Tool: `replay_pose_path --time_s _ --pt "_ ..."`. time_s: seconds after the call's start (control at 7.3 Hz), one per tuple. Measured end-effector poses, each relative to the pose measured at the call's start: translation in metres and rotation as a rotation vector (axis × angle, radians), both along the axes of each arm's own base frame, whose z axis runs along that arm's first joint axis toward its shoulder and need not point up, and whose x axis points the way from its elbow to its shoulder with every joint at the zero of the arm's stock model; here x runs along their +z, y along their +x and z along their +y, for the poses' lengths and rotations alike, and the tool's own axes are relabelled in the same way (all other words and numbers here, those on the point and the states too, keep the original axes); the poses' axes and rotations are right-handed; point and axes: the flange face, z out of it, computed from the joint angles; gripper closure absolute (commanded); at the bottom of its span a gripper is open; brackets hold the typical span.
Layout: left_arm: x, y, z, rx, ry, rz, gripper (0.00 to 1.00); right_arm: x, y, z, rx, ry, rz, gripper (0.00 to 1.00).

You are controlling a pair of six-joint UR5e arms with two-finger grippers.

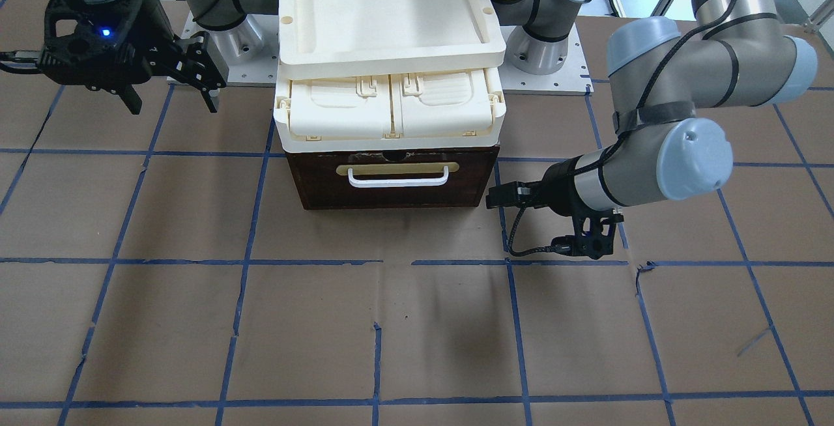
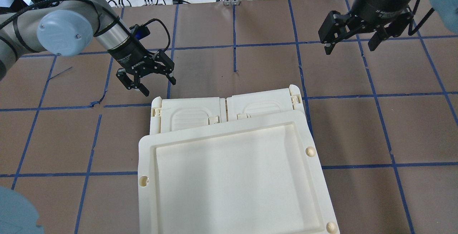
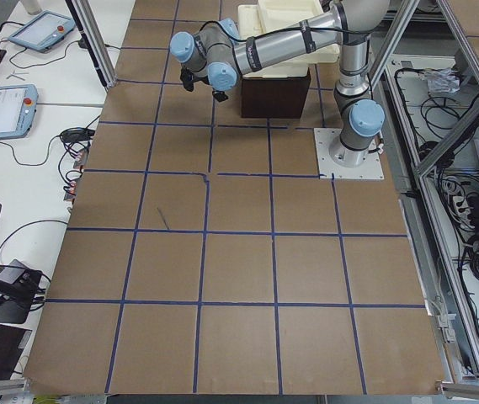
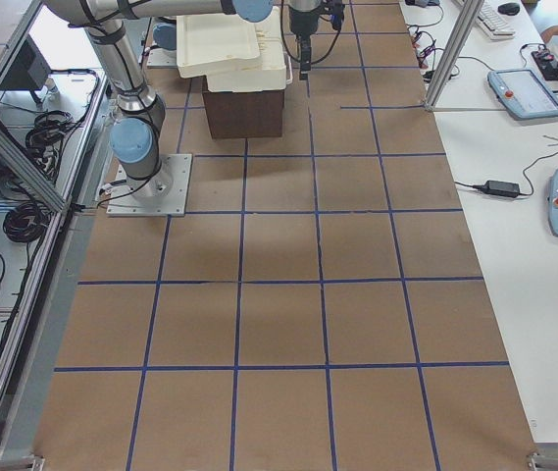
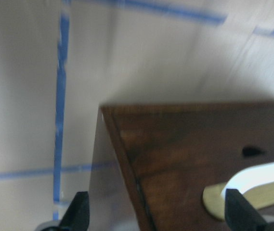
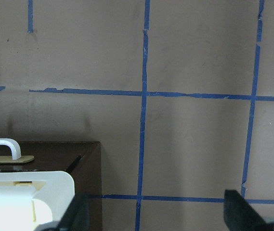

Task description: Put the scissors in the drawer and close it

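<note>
bare table [image 1: 417,348] fronts the shut drawer [image 1: 404,196]; left jaws spread by its corner, right jaws spread.

Bench [image 1: 417,335], one; at upper centre of the front view it carries one drawer [image 1: 326,188] with one white bar handle [image 1: 399,182], one cream case [image 1: 339,113] showing two lids, and one cream tray [image 1: 391,61] on top. Robot arms, two, each with one claw: left claw [image 2: 160,87] upper left in the overhead view, right claw [image 2: 349,49] upper right. Operator tablets [image 3: 3,109], two, at the left side view's left edge.
</note>
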Motion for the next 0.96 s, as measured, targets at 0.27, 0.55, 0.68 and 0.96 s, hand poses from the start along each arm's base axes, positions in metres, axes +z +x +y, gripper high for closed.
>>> replay_pose_path --time_s 0.27,0.55,0.68,0.96 --pt "0.066 0.013 0.006 -0.034 -0.165 -0.134 0.00 -0.002 0.007 0.002 0.014 0.004 0.002 0.00" --pt "0.136 0.014 0.030 -0.073 -0.312 -0.192 0.00 -0.004 0.009 0.000 0.018 0.006 0.001 0.00" --pt "0.151 0.014 0.038 -0.096 -0.334 -0.225 0.00 -0.003 0.009 -0.001 0.022 0.004 0.002 0.00" --pt "0.157 0.016 0.066 -0.134 -0.222 -0.283 0.00 -0.002 0.010 -0.003 0.032 -0.001 0.000 0.00"
